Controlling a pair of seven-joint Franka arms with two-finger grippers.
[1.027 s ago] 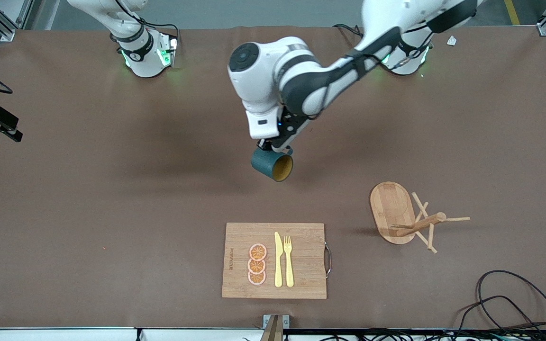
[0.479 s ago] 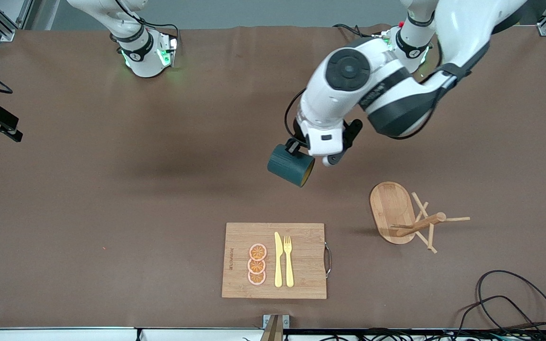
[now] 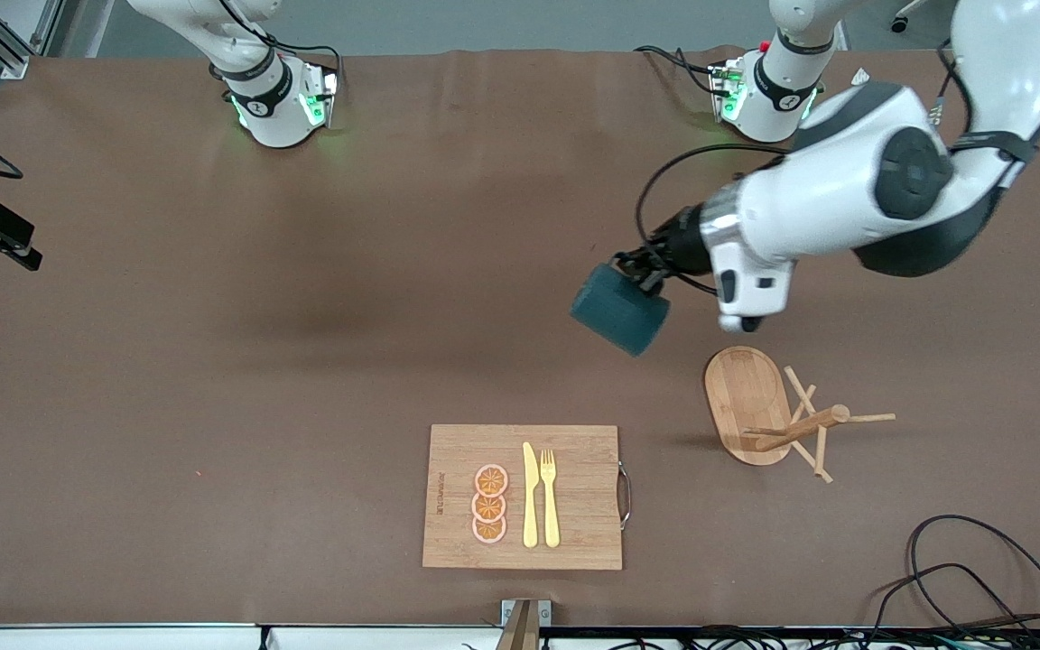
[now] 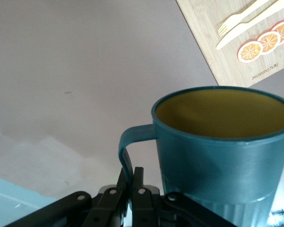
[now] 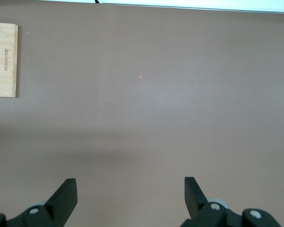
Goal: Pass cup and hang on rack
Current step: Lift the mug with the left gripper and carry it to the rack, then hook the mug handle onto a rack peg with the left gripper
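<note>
Holding the cup (image 3: 619,311) up in the air with my left gripper (image 3: 645,271), jaws clamped tight on its handle (image 4: 128,156), seen clearly in the left wrist view. Cup is tipped on its side over bare brown surface (image 3: 213,361), between the arm bases and the rack (image 3: 768,411), not touching the rack. Yellow inside shows in the left wrist view. Rack stands toward the left arm's end of the surface, oval base with post and pegs, nothing on the pegs. Cutting board (image 3: 574,496) sits nearer the front camera than the cup, carrying three orange slices (image 3: 489,504), a yellow knife (image 3: 530,495) and a yellow fork (image 3: 549,496). My right gripper (image 5: 130,196) waits with jaws spread wide, holding nothing, above bare surface, a corner of the board in its wrist view.
</note>
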